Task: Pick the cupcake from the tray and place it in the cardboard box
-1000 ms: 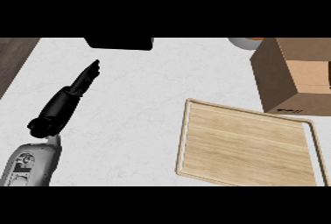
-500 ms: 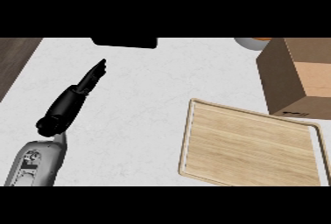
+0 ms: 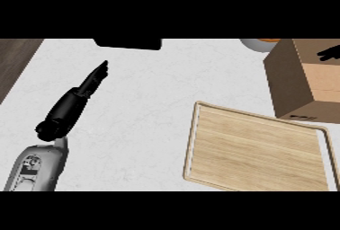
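left hand (image 3: 85, 87): fingers straight, holding nothing | tray (image 3: 256, 150): well right of it | cardboard box (image 3: 306, 81): far right

Box (image 3: 306, 81) cut by right edge; dark shape on its top near the corner, can't tell what it is or whether it's a robot hand. Tray (image 3: 256, 152) runs off bottom edge, lower-right corner not visible. Black object (image 3: 127, 43) at top cut off, only its lower strip shows, can't ID. Bowl-like rim (image 3: 256, 43) w/ orange at top, mostly cut off and partly behind box. Left forearm (image 3: 36, 168) cut at bottom. Dark strip (image 3: 15, 63) beside bench at left, unclear.
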